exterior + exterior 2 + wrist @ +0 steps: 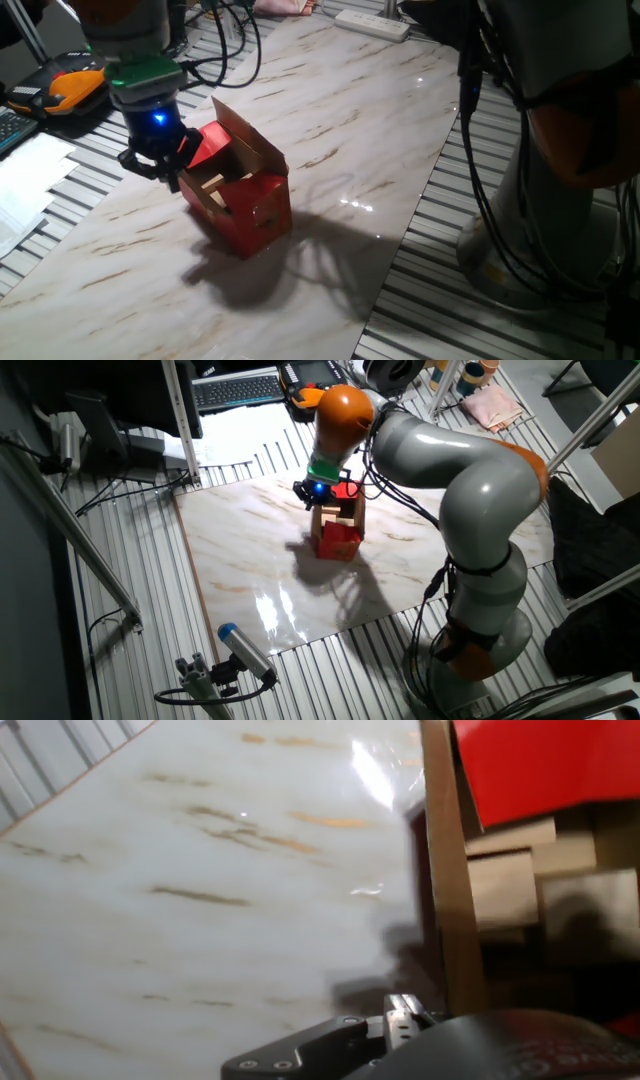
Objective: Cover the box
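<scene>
Marble-patterned tabletop carries the glossy red cardboard box; my tool, closed and empty, should press the raised red flap down gently inward.

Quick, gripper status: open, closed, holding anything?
Gripper: at the red flap of the box, and the jaws are shut; no grasp is visible.

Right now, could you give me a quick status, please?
Gripper at a red flap, closed. Box open, side flaps up. Nothing blocking.
</scene>
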`<state>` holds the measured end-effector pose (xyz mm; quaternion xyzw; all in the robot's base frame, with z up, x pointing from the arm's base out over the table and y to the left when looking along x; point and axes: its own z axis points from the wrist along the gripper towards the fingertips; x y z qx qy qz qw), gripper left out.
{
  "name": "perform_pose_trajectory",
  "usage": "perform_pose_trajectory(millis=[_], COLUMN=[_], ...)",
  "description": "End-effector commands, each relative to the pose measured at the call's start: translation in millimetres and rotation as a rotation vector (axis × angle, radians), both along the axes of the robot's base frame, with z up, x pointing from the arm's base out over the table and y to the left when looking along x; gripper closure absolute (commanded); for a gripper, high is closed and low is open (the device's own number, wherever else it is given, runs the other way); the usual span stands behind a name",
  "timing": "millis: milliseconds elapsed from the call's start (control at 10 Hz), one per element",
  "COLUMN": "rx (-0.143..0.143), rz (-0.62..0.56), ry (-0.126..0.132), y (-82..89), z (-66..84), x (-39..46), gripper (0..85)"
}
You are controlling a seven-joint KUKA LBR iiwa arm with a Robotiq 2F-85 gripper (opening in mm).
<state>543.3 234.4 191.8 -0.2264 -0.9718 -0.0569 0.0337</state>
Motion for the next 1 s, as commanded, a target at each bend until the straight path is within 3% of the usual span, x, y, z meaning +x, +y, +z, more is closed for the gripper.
perform_pose_trajectory(millis=[0,100,300,500,700,900], rx=[0.007,-0.004,-0.057,-0.068,-0.098,-0.097], rz=[0.023,0.055,0.130,0.155,0.202,0.211], ry=[0.010,0.024,0.042,0.044,0.062,0.066], y=[-3.4,-7.2,-14.8,-20.0,-24.2,-26.8], z=[1.7,3.6,3.1,2.2,4.0,5.3], x=[1.4,2.6,2.9,3.9,4.3,4.9], gripper=[85.0,85.0,85.0,85.0,85.0,85.0])
